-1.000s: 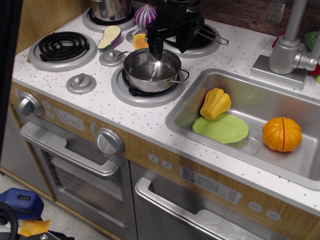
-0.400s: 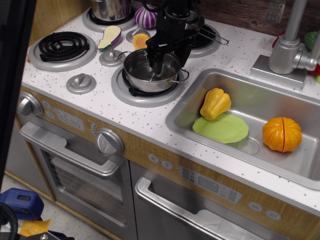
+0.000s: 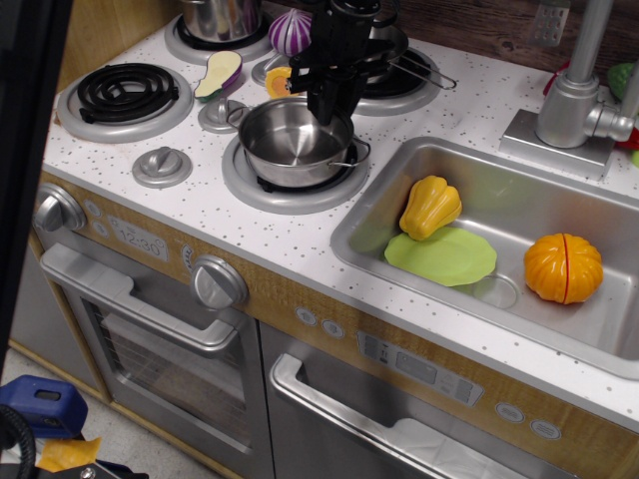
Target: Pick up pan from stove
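Observation:
The pan [image 3: 285, 145], round, shiny and deep with a thin wire loop handle on its right side, sits over the front right burner of the stove [image 3: 200, 215]. My black gripper [image 3: 327, 104] comes down from above at the pan's far right rim. Its fingers [image 3: 321, 100] look closed on that rim, one inside the pan and one outside. I cannot tell whether the pan's base still touches the burner coil. The inside of the pan holds nothing.
A taller steel pot [image 3: 220, 15] stands on the back left burner, and a steel pan with a long wire handle [image 3: 404, 68] on the back right. An eggplant half [image 3: 220, 72], purple onion [image 3: 290, 30] and orange slice [image 3: 280, 82] lie between burners. The sink [image 3: 369, 239] holds a yellow squash [image 3: 431, 207], green plate [image 3: 444, 256] and orange pumpkin [image 3: 563, 267]. The faucet [image 3: 574, 100] stands behind it.
My gripper came down into the pan, then closed its fingers at the far right rim. The pan has shifted slightly to the left on the burner.

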Robot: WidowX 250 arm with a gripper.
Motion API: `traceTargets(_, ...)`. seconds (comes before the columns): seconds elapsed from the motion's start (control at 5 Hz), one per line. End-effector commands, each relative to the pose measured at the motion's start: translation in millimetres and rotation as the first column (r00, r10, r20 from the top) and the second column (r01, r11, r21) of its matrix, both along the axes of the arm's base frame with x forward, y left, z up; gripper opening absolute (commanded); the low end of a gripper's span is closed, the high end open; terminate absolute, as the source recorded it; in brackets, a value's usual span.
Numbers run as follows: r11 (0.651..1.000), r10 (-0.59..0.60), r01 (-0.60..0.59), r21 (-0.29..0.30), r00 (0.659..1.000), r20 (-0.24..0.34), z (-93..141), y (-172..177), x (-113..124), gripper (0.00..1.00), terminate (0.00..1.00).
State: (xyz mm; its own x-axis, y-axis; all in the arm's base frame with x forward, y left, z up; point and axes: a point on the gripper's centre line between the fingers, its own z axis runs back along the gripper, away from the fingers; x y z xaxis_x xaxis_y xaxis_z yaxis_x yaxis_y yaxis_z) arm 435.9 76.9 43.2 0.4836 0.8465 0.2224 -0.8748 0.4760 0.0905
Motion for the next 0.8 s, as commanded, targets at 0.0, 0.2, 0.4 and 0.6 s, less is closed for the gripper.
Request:
traceTargets(0.0,0.996,0.009,-0.020,0.091,0.993,0.121,60,5,6,0.00,0.00)
traceTargets(0.2,0.988,0.022,-0.041,0.151,0.991,0.131,84,5,4,0.00,0.00)
traceTargets(0.4,0.978,0.012,-0.039,0.205,0.991,0.133,108,4,5,0.00,0.00)
traceTargets(0.6,0.973,-0.011,-0.019,0.231,0.992,0.126,132,0,13,0.00,0.00)
